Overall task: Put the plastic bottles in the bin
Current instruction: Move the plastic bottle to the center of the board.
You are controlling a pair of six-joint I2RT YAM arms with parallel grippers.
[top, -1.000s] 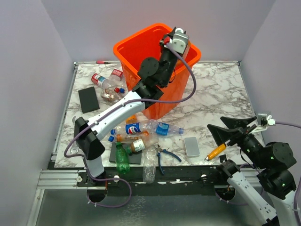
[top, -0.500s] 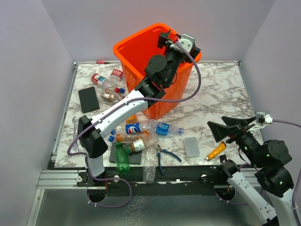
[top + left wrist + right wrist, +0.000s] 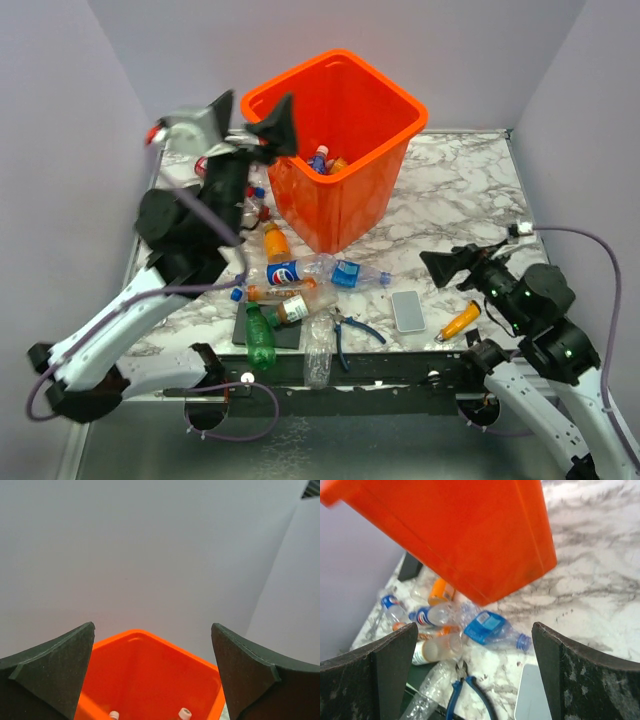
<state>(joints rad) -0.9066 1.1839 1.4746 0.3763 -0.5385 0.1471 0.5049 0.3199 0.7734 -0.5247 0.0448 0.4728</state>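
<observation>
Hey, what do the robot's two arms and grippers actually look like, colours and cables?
The left arm and right arm both have white links between bulky black joints, each trailing a lavender cable. Small green lights glow on the right arm's joints. The left gripper and right gripper each carry two dark, wedge-shaped fingers, matte and slightly scuffed.

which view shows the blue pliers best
The top external view: the pliers show whole there, with nothing covering them. The right wrist view catches only part of them, cut off at its bottom edge. The left wrist view does not show them at all.
</observation>
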